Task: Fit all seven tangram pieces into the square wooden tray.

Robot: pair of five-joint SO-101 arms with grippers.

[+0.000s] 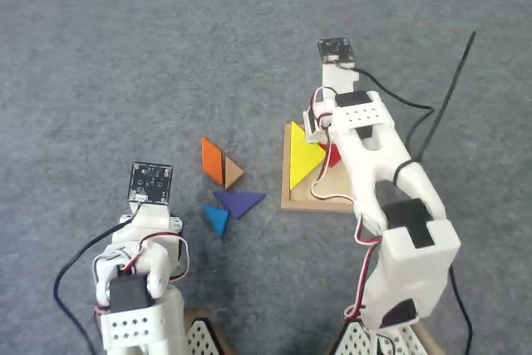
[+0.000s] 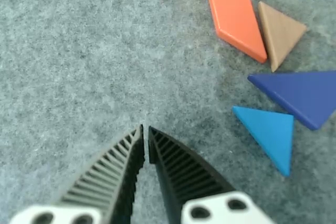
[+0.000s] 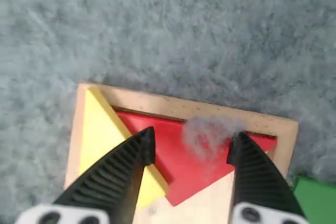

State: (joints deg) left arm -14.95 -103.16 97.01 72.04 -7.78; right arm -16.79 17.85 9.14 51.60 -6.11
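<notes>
- A square tray (image 1: pixel 293 202) sits right of centre on the grey desk (image 1: pixel 100 81).
- It holds a yellow triangle (image 1: pixel 302 160) and a red triangle (image 3: pixel 189 171).
- The right jaws are partly open above the red triangle.
- An orange parallelogram (image 1: pixel 213 160), brown triangle (image 1: pixel 233 174), purple triangle (image 1: pixel 239 201) and blue triangle (image 1: pixel 218 220) lie loose at centre.
- The left jaws, lower left, are pressed together on nothing.

I see a fuzzy grey felt mat (image 1: pixel 100 81). The tray (image 3: pixel 210 109) is pale, matt bare wood. The red triangle (image 3: pixel 178 166) and orange parallelogram (image 2: pixel 233 15) look smooth, matt painted; the brown triangle (image 2: pixel 281 32) shows grain. My left gripper (image 2: pixel 145 130) has ribbed black plastic fingers (image 2: pixel 178 166)
</notes>
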